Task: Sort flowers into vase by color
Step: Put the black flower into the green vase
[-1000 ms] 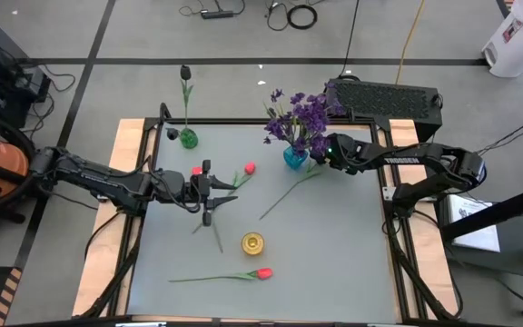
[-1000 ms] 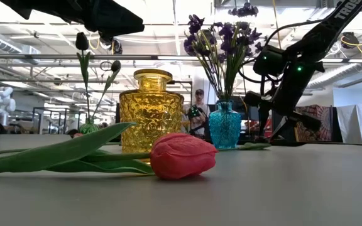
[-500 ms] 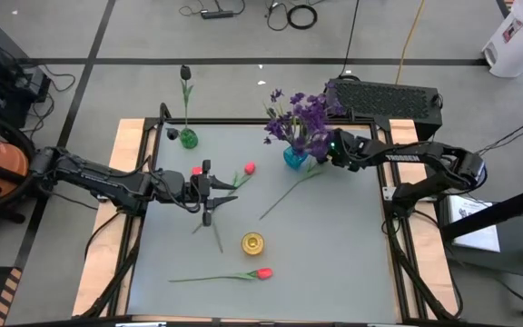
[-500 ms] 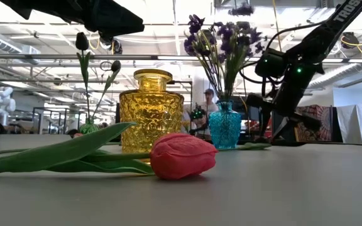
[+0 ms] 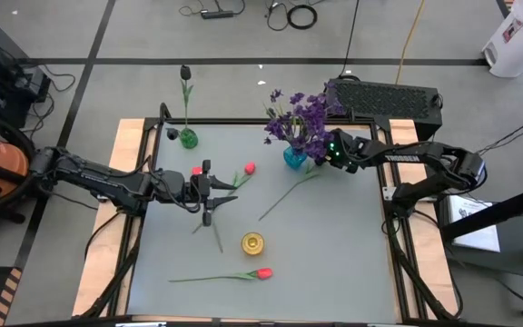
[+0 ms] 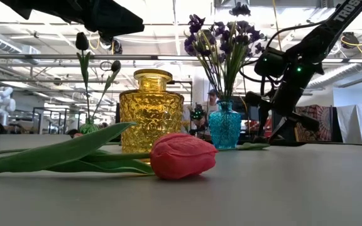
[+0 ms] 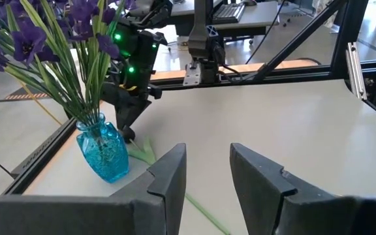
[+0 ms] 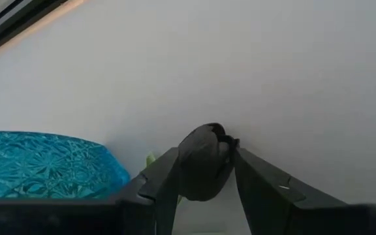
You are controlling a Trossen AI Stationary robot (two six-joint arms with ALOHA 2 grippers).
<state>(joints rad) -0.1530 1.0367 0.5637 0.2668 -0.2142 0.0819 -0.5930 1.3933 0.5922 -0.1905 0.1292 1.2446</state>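
My right gripper [image 5: 319, 163] stands beside the blue vase [image 5: 293, 157] of purple flowers [image 5: 300, 116], part open around a near-black tulip bud [image 8: 204, 160]. That flower's stem [image 5: 284, 195] lies on the table and runs toward the middle. My left gripper [image 7: 207, 170] hovers open at the table's left [image 5: 225, 191], with nothing between its fingers. Below it lie a red tulip [image 5: 249, 168] and loose stems [image 5: 216, 233]. Another red tulip [image 5: 261, 272] lies near the front edge. A green vase [image 5: 188, 138] holds a dark tulip [image 5: 185, 71]. My right gripper has the dark bud [image 8: 209, 140] between its two part-open fingers, one on either side of it. The fingers slant down from the table's right side. The stem trails away over the table top; whether the bud itself rests on the table I cannot tell.
A yellow glass vase [image 5: 252, 242] stands front of centre, between the two lying tulips. The blue vase [image 8: 44, 163] is close beside my right fingers. Dark frame rails [image 5: 243, 123] border the table, and a person [image 6: 213, 95] shows in the room beyond.
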